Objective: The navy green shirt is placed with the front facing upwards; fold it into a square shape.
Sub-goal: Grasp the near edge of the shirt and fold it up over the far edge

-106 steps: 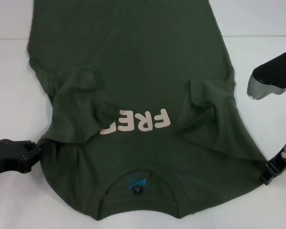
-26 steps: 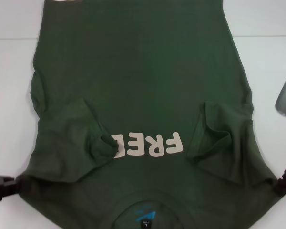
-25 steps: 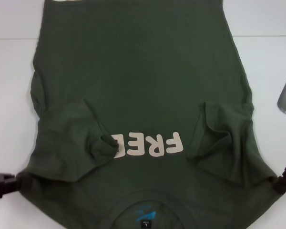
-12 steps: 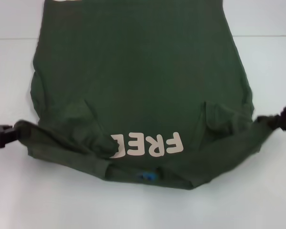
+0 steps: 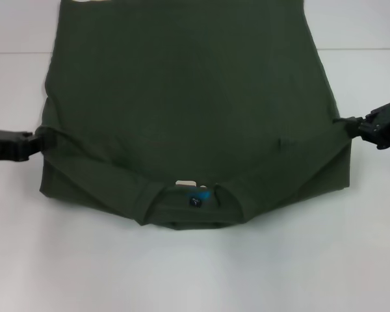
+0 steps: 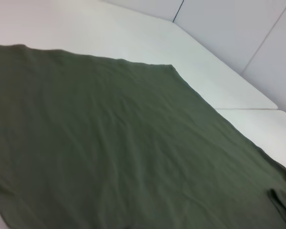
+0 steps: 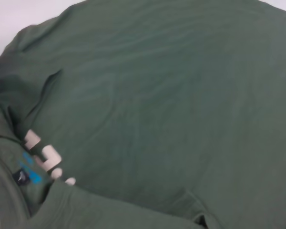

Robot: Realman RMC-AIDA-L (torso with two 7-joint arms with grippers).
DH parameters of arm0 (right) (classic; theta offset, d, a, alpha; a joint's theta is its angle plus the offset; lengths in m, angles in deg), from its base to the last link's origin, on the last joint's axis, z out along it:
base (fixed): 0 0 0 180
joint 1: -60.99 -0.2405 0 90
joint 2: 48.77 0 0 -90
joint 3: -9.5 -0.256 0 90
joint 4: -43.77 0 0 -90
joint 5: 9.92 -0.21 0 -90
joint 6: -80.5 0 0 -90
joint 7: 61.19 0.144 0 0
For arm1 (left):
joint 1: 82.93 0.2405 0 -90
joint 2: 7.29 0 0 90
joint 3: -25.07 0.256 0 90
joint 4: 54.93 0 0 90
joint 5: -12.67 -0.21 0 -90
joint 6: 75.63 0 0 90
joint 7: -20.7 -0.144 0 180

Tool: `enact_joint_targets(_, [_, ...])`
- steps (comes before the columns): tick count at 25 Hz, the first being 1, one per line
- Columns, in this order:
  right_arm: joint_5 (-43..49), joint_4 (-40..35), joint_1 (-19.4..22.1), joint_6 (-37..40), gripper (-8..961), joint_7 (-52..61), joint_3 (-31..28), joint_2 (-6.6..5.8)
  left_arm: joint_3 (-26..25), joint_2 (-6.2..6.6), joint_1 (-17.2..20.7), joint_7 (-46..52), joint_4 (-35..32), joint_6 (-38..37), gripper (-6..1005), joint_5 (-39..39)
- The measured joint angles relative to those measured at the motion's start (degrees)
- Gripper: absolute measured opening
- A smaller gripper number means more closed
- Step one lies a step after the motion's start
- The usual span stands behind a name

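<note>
Shirt (image 5: 188, 97): on bench (image 5: 195, 273), collar end folded over chest. Left hand (image 5: 27, 144), right hand (image 5: 356, 126): each pinched on a fold corner. Advice: carry both corners level, hem-ward, keeping the crease straight.

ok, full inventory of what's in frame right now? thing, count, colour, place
shirt: 1, dark olive green, spread across the middle of the table, its near collar end folded up and over the body
collar tag: 1, black with blue print, at the folded collar near the front edge
lettering: cream, mostly covered by the fold; only a sliver shows by the collar
table: 1, white, under everything
left gripper: 1, black, at the shirt's left edge, shut on the fabric
right gripper: 1, black, at the shirt's right edge, shut on the fabric
</note>
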Motion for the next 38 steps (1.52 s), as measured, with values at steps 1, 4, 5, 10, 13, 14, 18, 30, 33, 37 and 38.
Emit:
enact_joint_targets(1, [-0.31,1.14,0.00,-1.10,21,0.06,-0.03,-0.01,0.50,0.00,-0.27,-0.04,0.32,0.85,26,0.01])
enact_joint_targets(4, [-1.42,4.11,0.00,-4.90,21,0.16,-0.10,-0.08,2.45,-0.04,-0.98,-0.09,1.03,3.66,26,0.10])
enact_joint_targets(5, [-1.87,4.85,0.00,-6.07,21,0.18,-0.14,-0.10,3.10,-0.08,-1.25,-0.09,1.27,4.85,26,0.13])
enact_joint_targets(10, [-3.05,7.76,-0.20,-11.13,21,0.00,-1.76,-0.28,5.79,-0.29,-2.40,-0.09,2.24,10.67,26,0.17])
enact_joint_targets(13, [-3.13,9.58,-0.74,-13.85,21,-0.33,-2.23,-0.35,7.11,-0.40,-2.80,-0.02,2.67,13.86,26,0.19])
enact_joint_targets(14, [-3.14,9.95,-0.83,-14.67,21,-0.42,-2.20,-0.36,7.40,-0.43,-2.86,0.00,2.77,14.94,26,0.20])
enact_joint_targets(18, [-3.16,11.20,-1.12,-18.35,22,-0.85,-1.81,-0.18,7.83,-0.68,-3.07,-0.07,3.08,18.61,26,0.20])
enact_joint_targets(30, [-5.38,15.26,-2.13,-24.64,21,-3.03,-1.91,-0.35,9.28,-1.31,-3.82,-2.14,4.68,25.35,34,1.18])
enact_joint_targets(33, [-5.92,15.67,-2.48,-25.45,21,-3.39,-1.91,-0.35,11.09,-1.32,-4.08,-2.24,5.11,27.43,37,1.95])
enact_joint_targets(37, [-5.96,16.22,-2.97,-27.31,21,-3.38,-2.06,-0.36,13.24,-1.38,-4.60,-2.27,5.25,30.01,40,2.51])
enact_joint_targets(38, [-5.96,16.30,-3.04,-27.75,21,-3.38,-2.07,-0.36,13.40,-1.39,-4.80,-2.27,5.25,30.64,41,2.52])
